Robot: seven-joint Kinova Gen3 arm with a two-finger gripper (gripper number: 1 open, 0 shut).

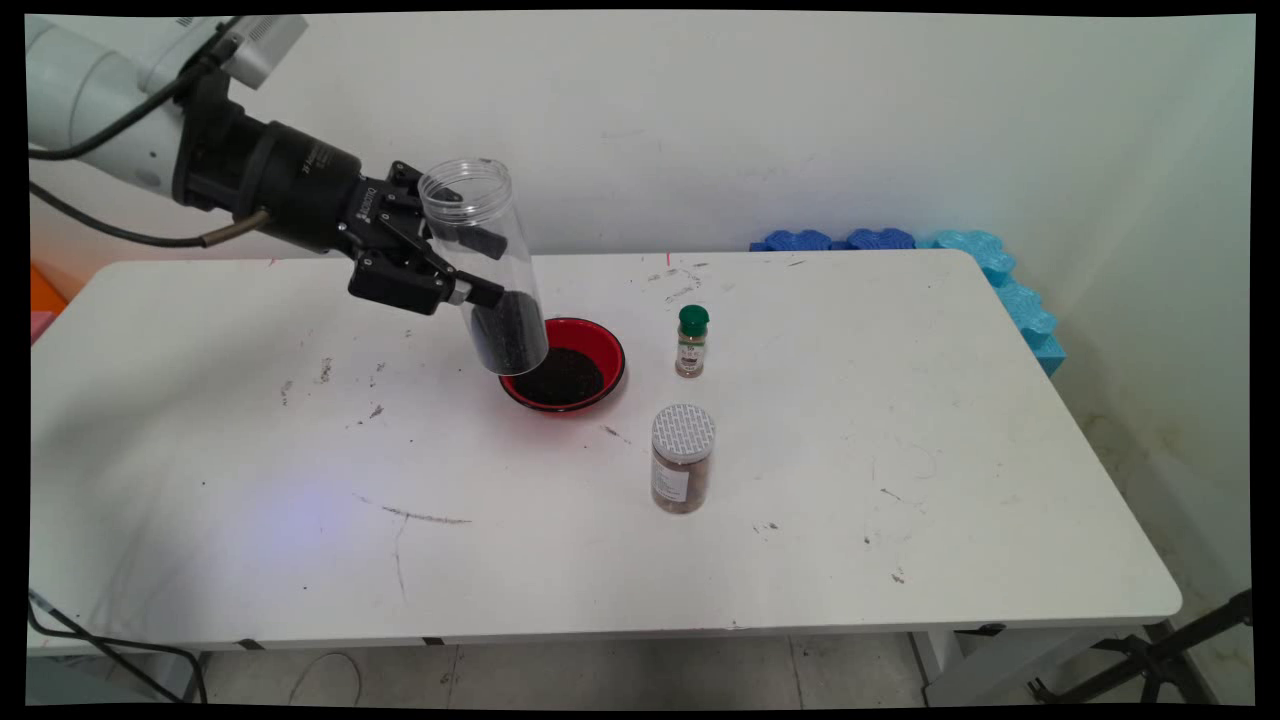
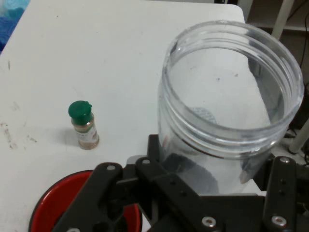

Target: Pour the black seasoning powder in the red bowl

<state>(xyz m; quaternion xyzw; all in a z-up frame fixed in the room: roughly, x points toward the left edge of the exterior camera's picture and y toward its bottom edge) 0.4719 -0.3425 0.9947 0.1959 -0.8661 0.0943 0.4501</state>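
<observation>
A clear plastic jar [image 1: 483, 265] hangs in the air above the left rim of a red bowl [image 1: 598, 345], clamped between the two fingers of the black gripper [image 1: 470, 268]. The jar leans, its open mouth up and tipped toward the left, its base low over the bowl with dark grains gathered in the bottom. The bowl sits on the white table [image 1: 850, 500] near its middle and holds a dark heap of the same stuff. Just right of the bowl stands a small spice bottle [image 1: 691, 342] with a green cap. Nearer the front edge, right of the bowl, stands a brown-filled jar [image 1: 682, 459] with a white patterned lid. Blue foam pieces [image 1: 1000, 275] lie behind the table's far right corner.
</observation>
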